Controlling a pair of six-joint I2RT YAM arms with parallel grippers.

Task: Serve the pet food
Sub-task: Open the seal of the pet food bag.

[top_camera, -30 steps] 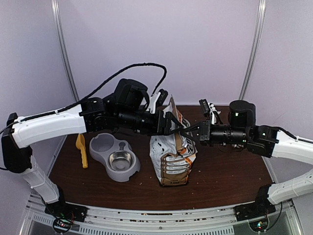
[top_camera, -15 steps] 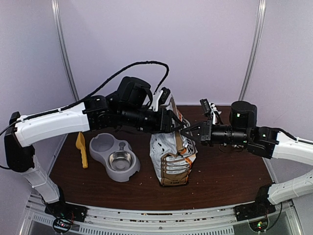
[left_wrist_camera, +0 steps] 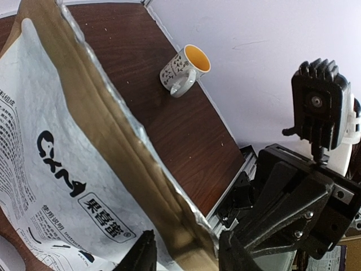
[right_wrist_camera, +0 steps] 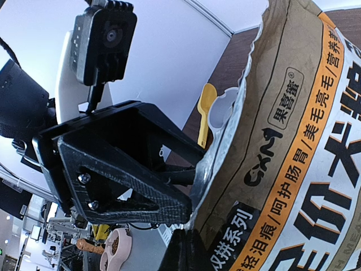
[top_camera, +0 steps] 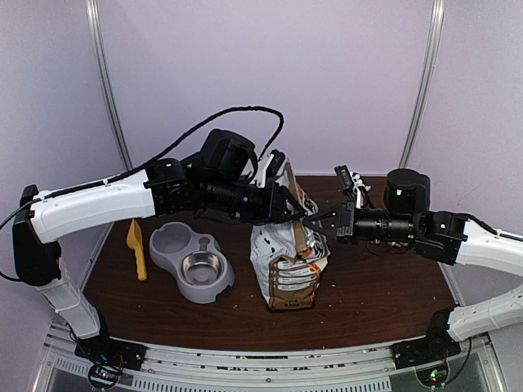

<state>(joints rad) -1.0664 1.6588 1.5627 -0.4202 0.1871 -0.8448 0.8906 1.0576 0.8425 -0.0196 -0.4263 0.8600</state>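
Note:
The pet food is hidden; no kibble shows in the bag. A silver-white printed bag with orange-brown trim stands upright mid-table. My left gripper is at the bag's top from the left; in the left wrist view its fingers stand apart, straddling the bag's brown folded rim. My right gripper comes from the right and is pinched on the bag's top edge; its dark fingertips meet at that edge. A grey double bowl with a steel insert sits left of the bag.
A yellow scoop lies left of the bowl; it also shows in the right wrist view. A speckled mug with a yellow inside stands on the brown table to the right of the bag. Crumbs lie near the front edge.
My left arm has crept right and slightly up, bringing its fingers over the bag's top rim. The right gripper stays at the bag's top edge. The bag has not moved.

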